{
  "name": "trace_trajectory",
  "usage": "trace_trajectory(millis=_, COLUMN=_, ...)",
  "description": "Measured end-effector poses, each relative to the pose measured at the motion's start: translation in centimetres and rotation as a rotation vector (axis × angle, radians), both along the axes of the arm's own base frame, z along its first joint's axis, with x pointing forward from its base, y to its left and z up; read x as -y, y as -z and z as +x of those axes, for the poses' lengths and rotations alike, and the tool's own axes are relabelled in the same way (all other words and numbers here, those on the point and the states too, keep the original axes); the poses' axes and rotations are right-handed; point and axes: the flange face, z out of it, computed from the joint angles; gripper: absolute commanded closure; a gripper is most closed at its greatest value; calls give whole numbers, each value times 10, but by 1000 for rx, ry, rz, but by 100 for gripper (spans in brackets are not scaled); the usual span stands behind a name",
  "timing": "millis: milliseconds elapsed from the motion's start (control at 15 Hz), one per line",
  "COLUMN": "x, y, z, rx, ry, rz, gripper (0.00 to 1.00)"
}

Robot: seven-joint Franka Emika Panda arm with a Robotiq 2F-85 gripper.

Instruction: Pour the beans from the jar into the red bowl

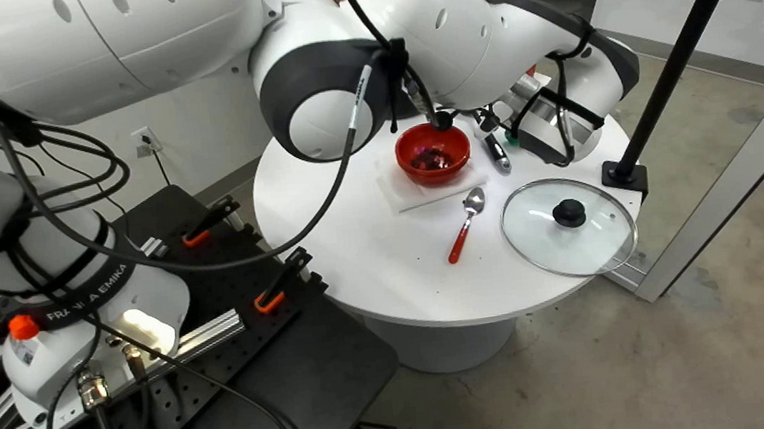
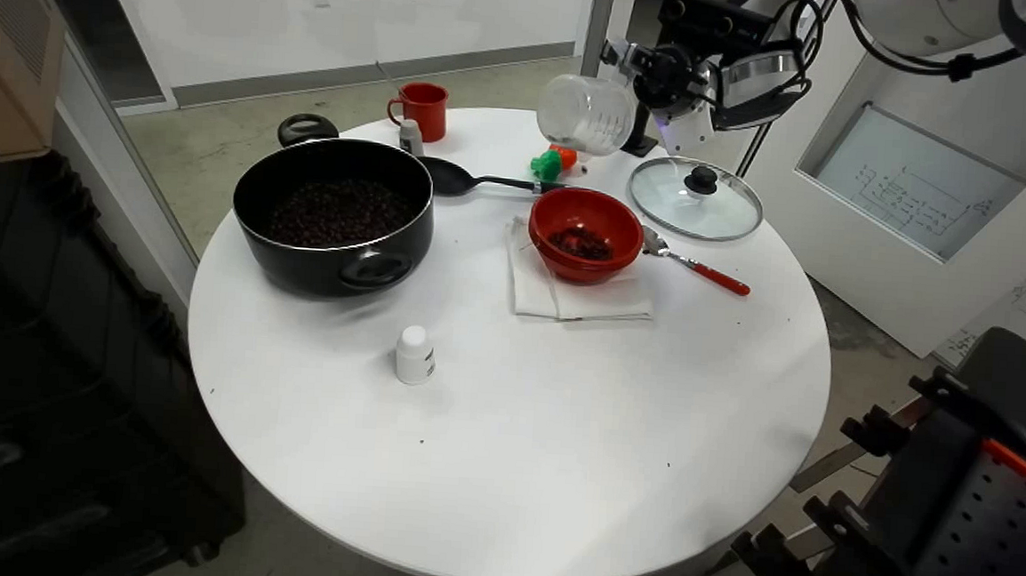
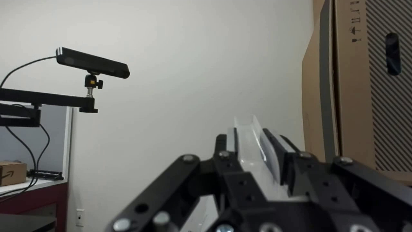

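Note:
In an exterior view the clear jar point(image 2: 581, 114) is tipped over on its side in the air, behind and above the red bowl. I see no beans in it. My gripper point(image 2: 629, 68) is shut on it from the right. The wrist view has a see-through part of the jar point(image 3: 248, 151), seemingly its handle, between the pads of my gripper point(image 3: 249, 135). The red bowl point(image 2: 585, 273) stands on a folded white cloth, with a small heap of dark beans point(image 2: 580, 242) inside. It also shows in an exterior view as the bowl point(image 1: 437, 178), where my arm hides the jar.
A black pot point(image 2: 300, 271) full of beans stands on the table, near a black ladle point(image 2: 448, 179), a red cup point(image 2: 427, 112) and a white bottle point(image 2: 415, 358). Around the bowl lie a glass lid point(image 2: 669, 204), a red-handled spoon point(image 2: 717, 276) and a green-orange item point(image 2: 545, 165).

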Motion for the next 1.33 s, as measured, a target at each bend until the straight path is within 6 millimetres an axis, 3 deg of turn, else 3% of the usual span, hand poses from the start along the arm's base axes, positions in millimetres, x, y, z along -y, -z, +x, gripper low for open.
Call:
trace_trajectory(millis=867, x=-18, y=-18, z=2, rx=-68, ry=-119, rz=71, gripper=94)
trace_trajectory(millis=1333, x=-58, y=-32, z=6, rx=-35, ry=-309, rz=-48, gripper=94)
